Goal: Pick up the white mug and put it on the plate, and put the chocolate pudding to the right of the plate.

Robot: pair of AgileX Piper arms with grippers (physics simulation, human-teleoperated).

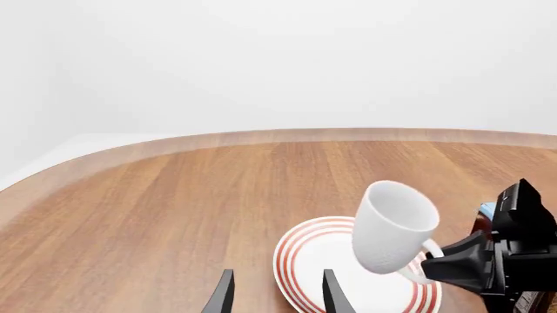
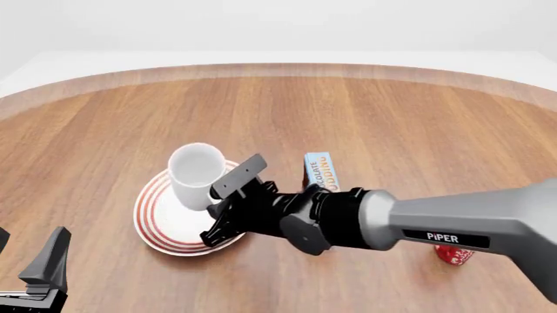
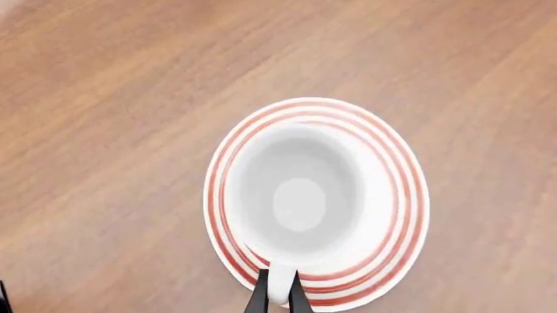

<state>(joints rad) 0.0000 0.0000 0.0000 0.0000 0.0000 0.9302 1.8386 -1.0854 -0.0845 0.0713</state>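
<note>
The white mug hangs tilted over the plate, a round white dish with red rings. My right gripper is shut on the mug's handle, which sits between its fingertips. Whether the mug's base touches the plate I cannot tell. The chocolate pudding lies flat just right of the plate, behind my right arm. My left gripper is open and holds nothing, near the table's front left. In the left wrist view the mug leans above the plate.
A red mug with white pattern peeks out below my right arm at the front right. The wooden table has a curved far edge.
</note>
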